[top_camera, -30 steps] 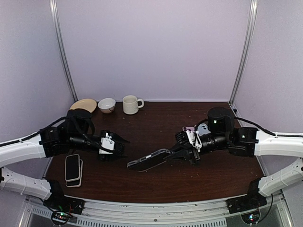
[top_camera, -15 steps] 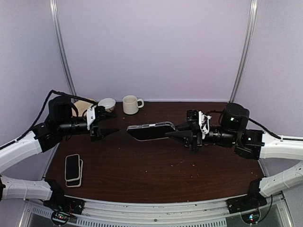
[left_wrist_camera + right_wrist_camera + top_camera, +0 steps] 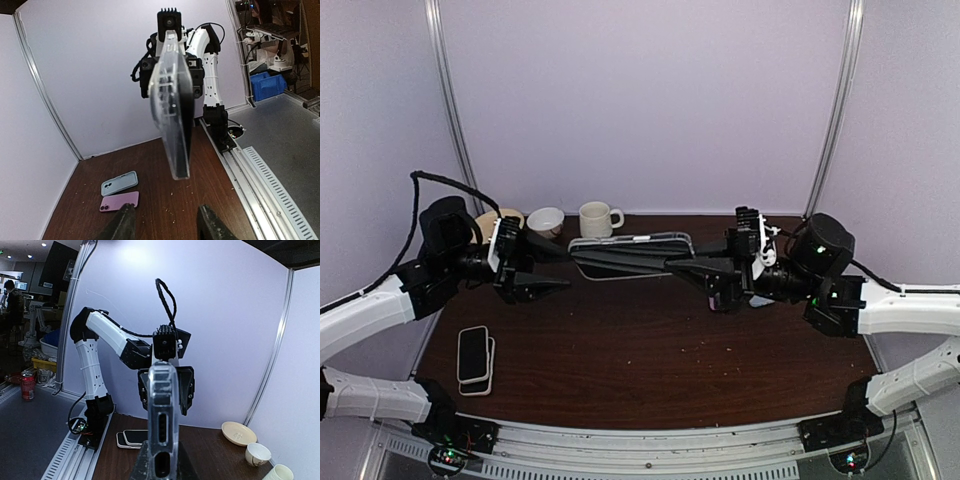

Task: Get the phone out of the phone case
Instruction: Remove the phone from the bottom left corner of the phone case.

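The phone, dark and in a clear phone case, hangs level above the back of the table. My right gripper is shut on its right end. In the right wrist view the phone case stands edge-on between the right gripper's fingers. My left gripper is open just off the phone's left end, facing it, with nothing between its fingers. In the left wrist view the phone hangs ahead of and above the left gripper, apart from it.
Two stacked phones lie at the front left. A mug, a small cup and a saucer line the back left. A light blue case and a purple one lie on the table below the right arm.
My right gripper lifted the cased phone farther up and toward the back. The left gripper rose higher and swung toward the phone's left end.
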